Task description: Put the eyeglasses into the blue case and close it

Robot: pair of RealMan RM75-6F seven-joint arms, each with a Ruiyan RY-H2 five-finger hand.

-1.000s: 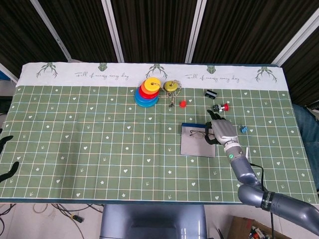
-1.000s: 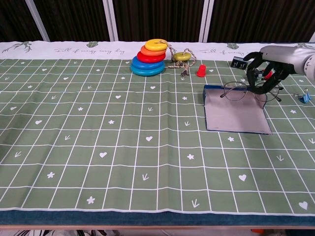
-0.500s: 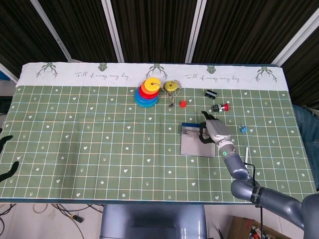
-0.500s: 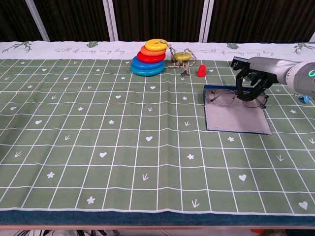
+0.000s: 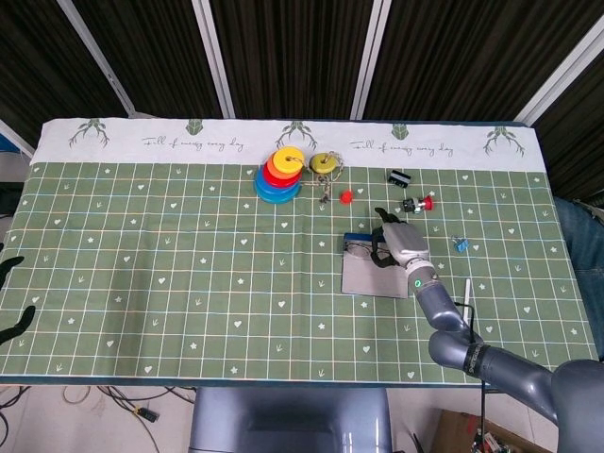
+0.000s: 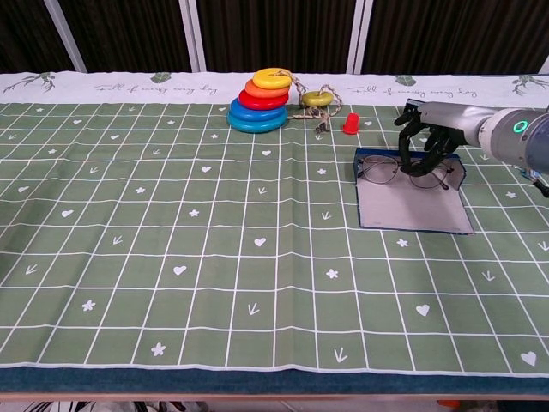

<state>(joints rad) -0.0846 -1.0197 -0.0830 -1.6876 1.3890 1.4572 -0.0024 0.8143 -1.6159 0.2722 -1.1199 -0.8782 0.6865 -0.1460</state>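
Right hand reaches in from the right, fingers curled down, grasping the eyeglasses over the open blue case; the frame's long axis runs left-right.

Thin-framed eyeglasses sit, lenses upright, at the far end of the open, grey-lined blue case.
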